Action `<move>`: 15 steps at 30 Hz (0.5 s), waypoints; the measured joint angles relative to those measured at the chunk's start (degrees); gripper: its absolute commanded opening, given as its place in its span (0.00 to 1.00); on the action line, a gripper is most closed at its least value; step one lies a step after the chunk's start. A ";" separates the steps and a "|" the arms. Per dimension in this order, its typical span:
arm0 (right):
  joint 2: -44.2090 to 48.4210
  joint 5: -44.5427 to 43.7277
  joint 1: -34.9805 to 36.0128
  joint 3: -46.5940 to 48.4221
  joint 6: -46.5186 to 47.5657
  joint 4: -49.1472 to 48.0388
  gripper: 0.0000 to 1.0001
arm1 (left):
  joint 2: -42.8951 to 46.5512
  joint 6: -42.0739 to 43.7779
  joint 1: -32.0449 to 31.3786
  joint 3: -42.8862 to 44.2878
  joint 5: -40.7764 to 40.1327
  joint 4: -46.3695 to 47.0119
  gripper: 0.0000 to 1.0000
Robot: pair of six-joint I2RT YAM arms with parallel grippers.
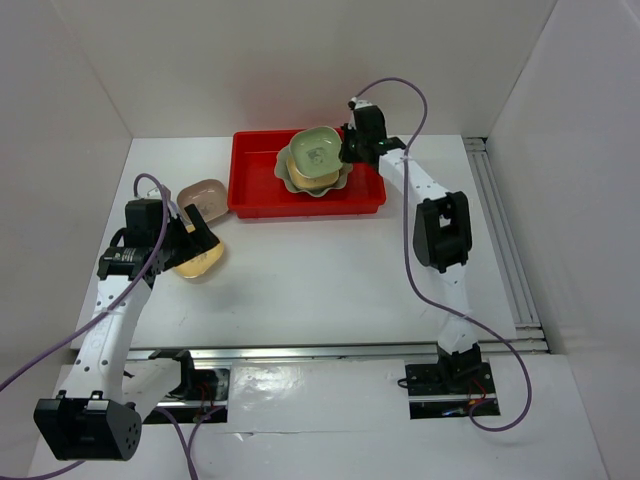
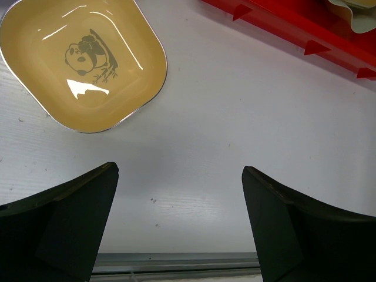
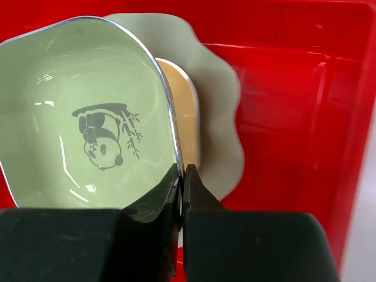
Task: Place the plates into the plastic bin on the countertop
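So the right gripper [image 3: 181, 194] is pinching the rim of a small light-green rounded-square plate [image 3: 88, 117]. Its jaws are clamped tight on just that thin edge, and it's holding the plate over the stack inside the bright red plastic bin [image 1: 255, 195]. Under it there's a small yellow plate [image 3: 187, 106] sitting on a large pale-green scalloped plate [image 3: 220, 117]. The green one is looking tilted to me, and I can't tell if it's touching the stack yet.

What's worrying me is that it's only gripping a sliver of glossy rim, so the plate could swivel or slip out. And if it lets go while tilted, the plate probably lands crooked and slides off the yellow one.

Over on the white bench [image 1: 320, 280], the left gripper [image 2: 179, 223] is hovering with its jaws wide apart and nothing in them. A yellow panda-print plate [image 2: 82, 61] is lying flat just ahead of its fingers, not between them. A tan-pink plate [image 1: 205, 192] is sitting near it, by the bin's left end. With the plates lying flat like that, their rims are going to be awkward to grab, and the bin's raised wall is standing between those two and the stack.
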State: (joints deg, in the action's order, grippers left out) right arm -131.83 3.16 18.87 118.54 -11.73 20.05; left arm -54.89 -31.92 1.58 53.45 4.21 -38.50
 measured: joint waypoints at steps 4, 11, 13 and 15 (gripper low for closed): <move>-1.14 -0.44 1.42 2.10 -1.25 -0.39 0.12 | -0.02 0.00 0.00 -0.02 0.02 0.00 1.00; -4.74 -1.07 2.54 7.50 -1.14 -0.20 0.16 | -0.04 0.00 0.00 -0.02 0.02 0.00 1.00; -5.53 -1.33 2.49 8.39 -1.07 0.22 0.16 | -0.04 0.00 0.00 -0.02 0.02 0.00 1.00; -6.45 -1.46 2.23 9.49 -0.98 0.39 0.19 | -0.04 0.00 0.00 -0.02 0.02 0.00 1.00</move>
State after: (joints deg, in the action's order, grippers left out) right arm -138.28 1.69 21.10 128.03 -12.71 20.45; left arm -54.94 -31.92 1.58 53.43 4.23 -38.50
